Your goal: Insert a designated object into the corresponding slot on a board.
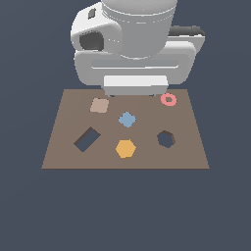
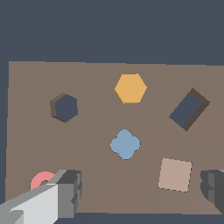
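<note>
No brand, label or writing can be read on any surface.

Count, taken from the exterior view's left to its right: one board [image 1: 54, 159], brown and flat, carrying two dark cutouts, one loose piece and three pieces set flush in their slots. The rectangular cutout [image 1: 87, 139] lies nearest the left. Behind it rests one tan square tile [image 1: 99, 105]. At the middle, one blue scalloped piece [image 1: 127, 119] sits, and nearer the front edge lies one orange hexagonal block [image 1: 125, 148], flat on the board and apart from every cutout. To the right of the block is the hexagonal slot [image 1: 166, 139], unfilled. One pink ring [image 1: 168, 99] lies at the far right corner.

The gripper [image 2: 141, 189], seen in the wrist view, has its fingers [image 2: 70, 192] spread wide apart, gripping nothing, poised over the board's edge near the ring and the tile.
</note>
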Controlling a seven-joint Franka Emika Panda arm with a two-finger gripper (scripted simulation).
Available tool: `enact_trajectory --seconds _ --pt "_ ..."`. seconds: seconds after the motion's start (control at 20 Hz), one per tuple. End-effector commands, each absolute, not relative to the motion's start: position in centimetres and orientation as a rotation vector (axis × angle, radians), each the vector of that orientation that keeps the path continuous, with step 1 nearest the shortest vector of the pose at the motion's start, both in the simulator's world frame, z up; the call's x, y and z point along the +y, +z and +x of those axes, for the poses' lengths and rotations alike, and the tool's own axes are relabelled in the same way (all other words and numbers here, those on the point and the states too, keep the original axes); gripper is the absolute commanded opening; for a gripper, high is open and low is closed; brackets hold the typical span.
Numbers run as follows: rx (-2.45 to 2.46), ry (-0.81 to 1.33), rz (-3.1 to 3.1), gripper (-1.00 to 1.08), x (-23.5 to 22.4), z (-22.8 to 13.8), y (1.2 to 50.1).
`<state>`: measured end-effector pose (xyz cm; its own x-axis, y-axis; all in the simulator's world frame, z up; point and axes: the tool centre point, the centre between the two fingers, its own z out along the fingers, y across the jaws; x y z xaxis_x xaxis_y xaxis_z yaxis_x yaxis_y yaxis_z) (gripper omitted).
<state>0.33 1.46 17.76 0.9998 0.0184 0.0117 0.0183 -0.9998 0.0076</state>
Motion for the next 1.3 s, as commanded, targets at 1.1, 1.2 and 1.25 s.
enact_trajectory --seconds 1.1,1.2,1.25 --pt "-0.466 0.016 3.099 1.0 2.4 2.2 15.1" --pt "-0.564 0.015 3.083 1.0 2.6 2.6 14.5" --pt "-0.616 0.015 3.073 1.0 2.6 2.8 14.2"
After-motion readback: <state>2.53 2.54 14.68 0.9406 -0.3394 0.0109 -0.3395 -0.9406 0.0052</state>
